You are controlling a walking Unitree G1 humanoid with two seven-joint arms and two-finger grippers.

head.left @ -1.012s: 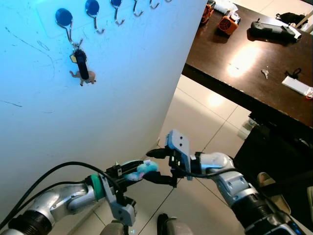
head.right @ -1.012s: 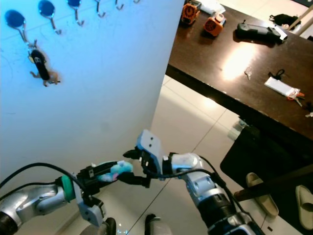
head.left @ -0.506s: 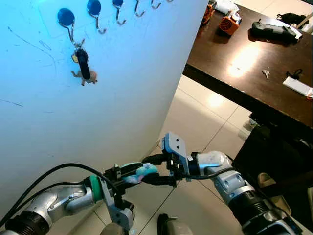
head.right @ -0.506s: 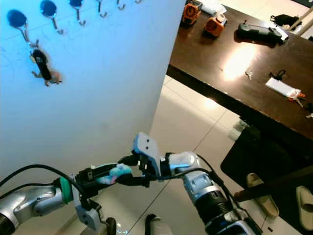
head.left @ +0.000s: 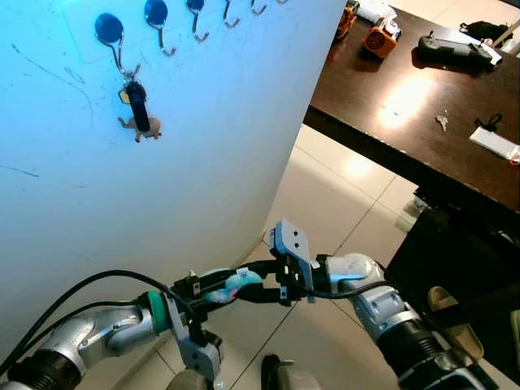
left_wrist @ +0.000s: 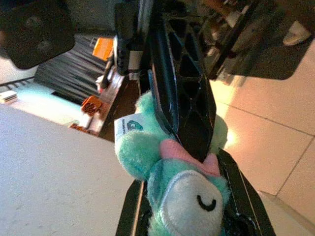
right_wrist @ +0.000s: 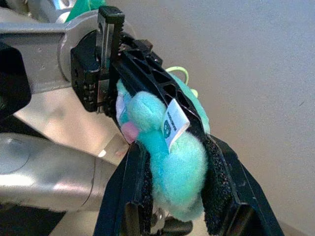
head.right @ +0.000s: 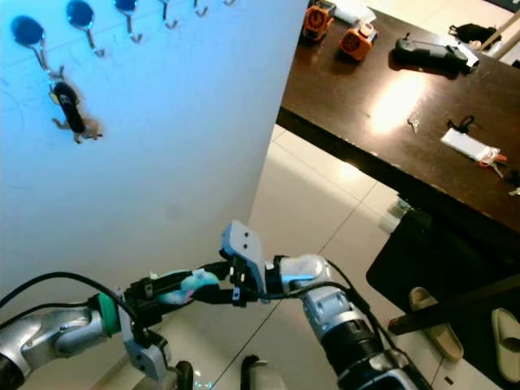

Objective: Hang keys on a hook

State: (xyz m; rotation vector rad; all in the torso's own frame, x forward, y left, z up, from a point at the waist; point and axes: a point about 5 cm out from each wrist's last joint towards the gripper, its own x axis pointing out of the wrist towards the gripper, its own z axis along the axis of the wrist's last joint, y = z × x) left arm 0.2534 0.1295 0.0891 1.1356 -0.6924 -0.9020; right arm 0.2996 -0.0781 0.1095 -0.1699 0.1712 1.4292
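A turquoise plush keychain (head.left: 233, 283) hangs low in front of the white wall, between my two grippers. My left gripper (head.left: 219, 287) is shut on it, and its black fingers (left_wrist: 183, 101) press the plush (left_wrist: 165, 169) from both sides. My right gripper (head.left: 253, 285) comes in from the right. Its fingers (right_wrist: 224, 189) close on either side of the same plush (right_wrist: 172, 160), touching it. A green loop (right_wrist: 180, 73) sticks out behind the toy. High on the wall runs a row of hooks (head.left: 156, 18). The leftmost hook (head.left: 108, 32) carries a black key fob with a small figure (head.left: 136, 107).
A dark table (head.left: 382, 106) stands to the right with orange items (head.left: 378, 36), a black controller (head.left: 451, 47), a loose key (head.left: 440, 122) and a white card (head.left: 494, 140). Light floor tiles (head.left: 325, 203) lie between wall and table. A slipper (head.left: 448, 309) rests under the table's edge.
My right gripper has moved left onto the plush and narrowed its fingers around it. The left gripper keeps its hold in the same place.
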